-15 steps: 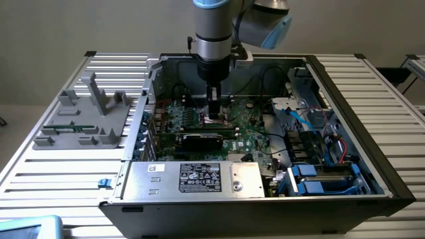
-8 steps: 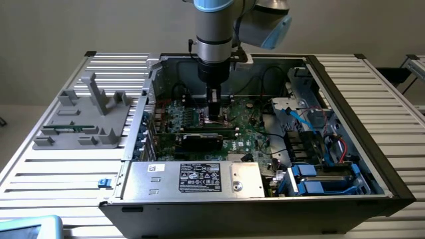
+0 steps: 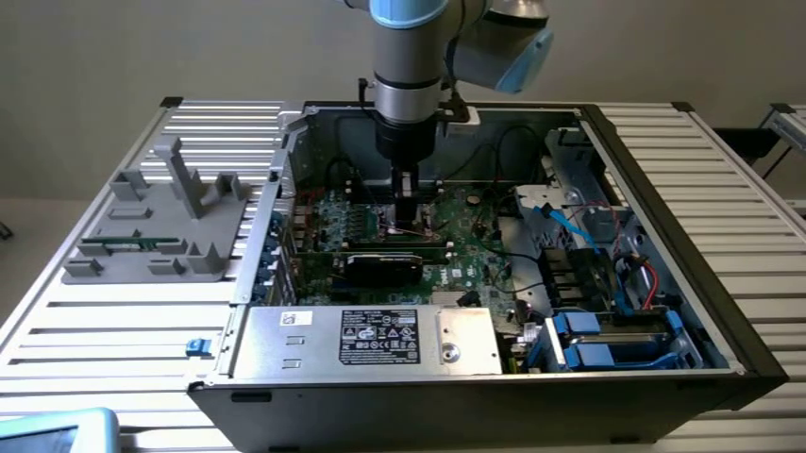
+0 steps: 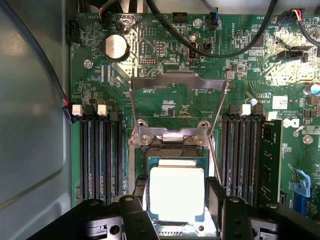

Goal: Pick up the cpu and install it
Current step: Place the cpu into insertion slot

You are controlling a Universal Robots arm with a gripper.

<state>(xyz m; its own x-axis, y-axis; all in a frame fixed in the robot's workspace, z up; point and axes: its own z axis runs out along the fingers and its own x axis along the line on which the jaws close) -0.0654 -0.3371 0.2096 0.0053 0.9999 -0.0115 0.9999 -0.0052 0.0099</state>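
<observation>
The cpu [image 4: 176, 192], a small square chip with a bright silvery top, sits between my gripper's [image 4: 176, 205] two dark fingers [image 4: 141, 192], which press against its opposite edges. It is level, right over the black socket frame [image 4: 175, 145] on the green motherboard [image 4: 165, 50]. I cannot tell whether it rests in the socket or hovers just above it. The socket's metal load plate [image 4: 177, 95] is swung open beyond it. In the exterior view, my gripper [image 3: 410, 225] reaches straight down into the open computer case [image 3: 592, 123], low over the board.
Memory slots [image 4: 100, 150] flank the socket on both sides, one holding a module [image 4: 270, 160]. Black cables [image 4: 225, 45] cross the board. A silver power supply box [image 3: 365, 337] lies at the case's front; drive bays [image 3: 605, 330] are on the exterior view's right. A grey fixture [image 3: 164, 222] stands on the table.
</observation>
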